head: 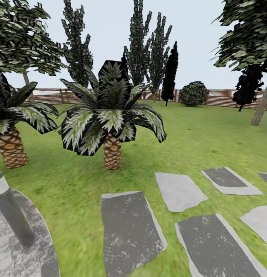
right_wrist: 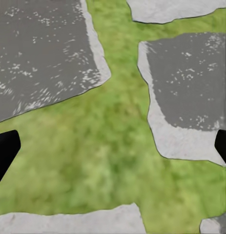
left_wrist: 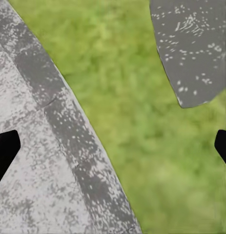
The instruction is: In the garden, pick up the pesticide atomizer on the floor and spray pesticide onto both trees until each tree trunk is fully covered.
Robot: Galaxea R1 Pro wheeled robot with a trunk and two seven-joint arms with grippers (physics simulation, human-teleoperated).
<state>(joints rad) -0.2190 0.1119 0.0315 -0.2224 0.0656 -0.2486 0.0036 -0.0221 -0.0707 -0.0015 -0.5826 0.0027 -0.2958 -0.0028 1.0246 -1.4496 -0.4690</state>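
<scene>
I face the garden lawn (head: 199, 130) with its brown slat fence (head: 222, 98) at the back. One tree has a leaning tan-grey trunk (head: 262, 103) at the far right, under a leafy crown (head: 245, 34). Another tree stands at the far left, its slim trunk (head: 26, 79) near the fence. The pesticide atomizer is out of view. My left gripper (left_wrist: 113, 148) is open over the edge of a round paved patch (left_wrist: 39, 165) and grass, with nothing between its dark fingertips (left_wrist: 5, 151). My right gripper (right_wrist: 113, 148) is open above grass between stepping stones (right_wrist: 191, 83).
Two short palms (head: 111, 152) (head: 11, 148) with patterned trunks stand close ahead. A grey lamp post (head: 11, 213) rises from the paved patch (head: 37, 250) at lower left. Flat stepping stones (head: 129, 231) cross the grass in front. Dark cypress-like trees (head: 170, 73) and a bush (head: 193, 93) line the fence.
</scene>
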